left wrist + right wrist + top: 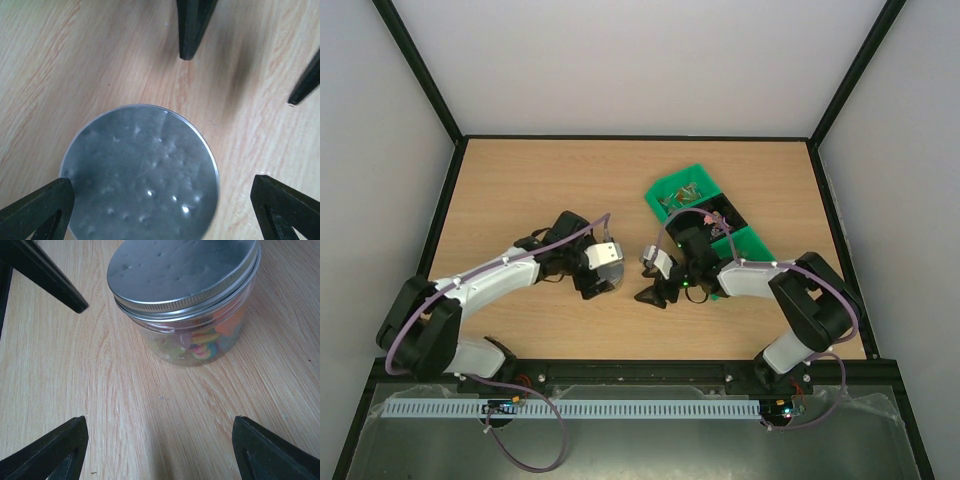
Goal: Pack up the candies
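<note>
1. Closed inside lidded jar on table: candies; packing seemingly complete.
2. Poised above jar, spread wide, holding nothing: left hand.
3. Just beside jar, open and empty: right hand.
4. Next, likely: lifting clear without nudging jar.

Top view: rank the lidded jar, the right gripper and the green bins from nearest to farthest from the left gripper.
1. Lidded jar: right at the left gripper, between its open fingers.
2. Right gripper: just past the jar, on the right arm's side.
3. Green bins: farthest, back and to the right on the table.
</note>
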You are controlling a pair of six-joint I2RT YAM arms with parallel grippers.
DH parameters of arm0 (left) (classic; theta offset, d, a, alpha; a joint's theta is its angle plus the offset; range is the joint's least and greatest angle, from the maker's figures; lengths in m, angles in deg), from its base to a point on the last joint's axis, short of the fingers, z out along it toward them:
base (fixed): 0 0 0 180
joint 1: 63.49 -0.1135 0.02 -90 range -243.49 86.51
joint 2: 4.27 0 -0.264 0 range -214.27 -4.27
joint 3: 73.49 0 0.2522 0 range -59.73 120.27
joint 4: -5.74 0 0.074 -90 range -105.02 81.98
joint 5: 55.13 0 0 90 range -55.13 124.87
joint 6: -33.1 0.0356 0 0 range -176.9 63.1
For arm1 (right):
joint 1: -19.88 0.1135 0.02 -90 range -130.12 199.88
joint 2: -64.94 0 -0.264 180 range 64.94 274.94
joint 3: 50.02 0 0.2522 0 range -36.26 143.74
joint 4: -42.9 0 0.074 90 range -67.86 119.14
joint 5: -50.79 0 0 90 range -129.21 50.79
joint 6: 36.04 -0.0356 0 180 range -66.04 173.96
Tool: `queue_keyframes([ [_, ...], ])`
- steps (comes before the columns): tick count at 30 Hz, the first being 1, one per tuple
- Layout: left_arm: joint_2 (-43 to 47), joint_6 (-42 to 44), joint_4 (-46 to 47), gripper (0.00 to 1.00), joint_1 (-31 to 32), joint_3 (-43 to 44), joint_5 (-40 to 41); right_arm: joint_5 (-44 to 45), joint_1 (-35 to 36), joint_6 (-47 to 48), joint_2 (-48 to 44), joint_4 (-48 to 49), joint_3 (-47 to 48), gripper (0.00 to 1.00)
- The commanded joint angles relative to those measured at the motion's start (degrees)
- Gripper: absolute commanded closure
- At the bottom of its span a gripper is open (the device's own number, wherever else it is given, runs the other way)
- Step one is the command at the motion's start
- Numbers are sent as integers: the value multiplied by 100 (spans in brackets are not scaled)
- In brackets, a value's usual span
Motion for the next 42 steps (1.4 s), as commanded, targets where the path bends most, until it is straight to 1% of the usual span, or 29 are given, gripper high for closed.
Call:
queue_keyframes([
  [1,430,37,-734,0,-60,232,-431,-30,-57,11,-233,-280,-91,20],
  [3,615,58,-865,1,-71,299,-576,-27,-63,15,-254,-300,-90,20],
  [4,657,57,-894,3,-78,338,-618,-28,-67,7,-256,-302,-102,20],
  [5,655,56,-894,8,-84,383,-648,-39,-79,-2,-255,-298,-101,20],
  [7,545,-3,-832,25,-88,505,-680,-58,-97,-30,-233,-285,-105,20],
  [9,312,-145,-721,41,-72,684,-646,-69,-96,-56,-222,-276,-101,20],
  [12,-154,-181,-792,62,-9,1013,-572,-75,-98,-88,-212,-268,-75,21],
  [14,-395,-196,-769,70,2,1164,-508,-71,-104,-92,-196,-267,-69,21],
  [15,-447,-198,-708,72,14,1186,-470,-64,-102,-90,-200,-279,-59,21],
  [20,-859,-61,-672,78,138,1129,-263,-33,-110,-102,-182,-289,-45,21],
  [24,-1235,158,-819,81,211,718,282,8,-112,-95,-177,-285,-45,21],
  [27,-1160,277,-968,82,195,614,432,2,-120,-78,-173,-293,-45,21],
  [29,-1009,262,-996,82,151,681,329,-10,-124,-85,-153,-289,-49,21],
  [31,-921,172,-1051,79,99,870,152,-29,-120,-105,-132,-258,-40,21],
  [32,-878,100,-1071,75,53,980,-30,-31,-120,-122,-124,-241,-25,20],
  [34,-742,-79,-1062,63,-55,1187,-280,-29,-120,-152,-90,-196,12,19],
  [35,-657,-152,-1065,59,-116,1274,-364,-26,-120,-174,-66,-145,29,19],
  [37,-552,-197,-1157,58,-250,1416,-546,-41,-120,-216,-26,-66,68,18],
  [39,-472,-116,-1330,61,-385,1514,-661,-85,-120,-266,41,-7,132,18],
  [42,-340,232,-1604,66,-446,1445,-586,-111,-120,-296,126,32,217,18],
])
